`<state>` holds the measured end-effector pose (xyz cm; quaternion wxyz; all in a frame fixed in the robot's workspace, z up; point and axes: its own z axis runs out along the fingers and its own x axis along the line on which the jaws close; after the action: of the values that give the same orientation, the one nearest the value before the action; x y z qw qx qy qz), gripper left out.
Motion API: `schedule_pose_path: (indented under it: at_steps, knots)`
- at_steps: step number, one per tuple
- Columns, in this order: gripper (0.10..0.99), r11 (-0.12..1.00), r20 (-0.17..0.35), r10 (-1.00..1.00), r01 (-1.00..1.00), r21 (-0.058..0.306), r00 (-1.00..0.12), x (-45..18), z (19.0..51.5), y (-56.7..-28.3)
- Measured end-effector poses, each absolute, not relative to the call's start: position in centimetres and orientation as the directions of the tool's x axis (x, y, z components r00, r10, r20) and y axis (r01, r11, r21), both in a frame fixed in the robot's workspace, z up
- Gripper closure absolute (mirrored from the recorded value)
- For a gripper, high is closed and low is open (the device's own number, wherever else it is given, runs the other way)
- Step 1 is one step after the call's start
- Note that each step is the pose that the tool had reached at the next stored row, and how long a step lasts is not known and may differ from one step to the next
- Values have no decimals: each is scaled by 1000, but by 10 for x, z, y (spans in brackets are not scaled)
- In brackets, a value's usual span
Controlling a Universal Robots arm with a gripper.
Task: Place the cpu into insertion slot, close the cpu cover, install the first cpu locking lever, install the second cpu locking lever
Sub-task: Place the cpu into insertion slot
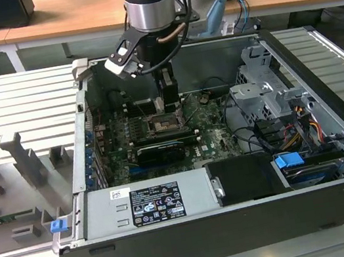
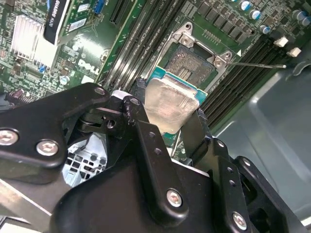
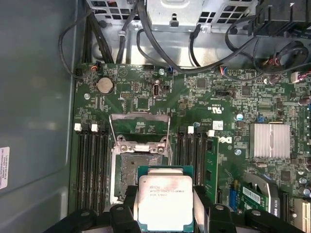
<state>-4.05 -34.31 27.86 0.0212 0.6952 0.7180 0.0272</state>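
Hand [image 3: 165,216] clamped on the cpu [image 3: 165,199], held just over the insertion slot [image 3: 127,170], not yet seated. Beyond it the cpu cover [image 3: 140,116] stands open, both locking levers [image 2: 257,64] unlatched. By my judgement, all four steps remain.

Even, diffuse light from above is recorded in the exterior view; the motherboard [image 1: 212,128] is shaded by the case walls [image 1: 213,58]. A soft glare is noted on the cpu [image 2: 167,104] in the second wrist view. Shadows are soft-edged throughout.
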Motion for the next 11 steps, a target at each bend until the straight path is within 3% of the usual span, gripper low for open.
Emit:
schedule_pose_path:
  at_steps: [11]
  knots:
    - [549,31,7,999,997,69,-32,-41,254,-338]
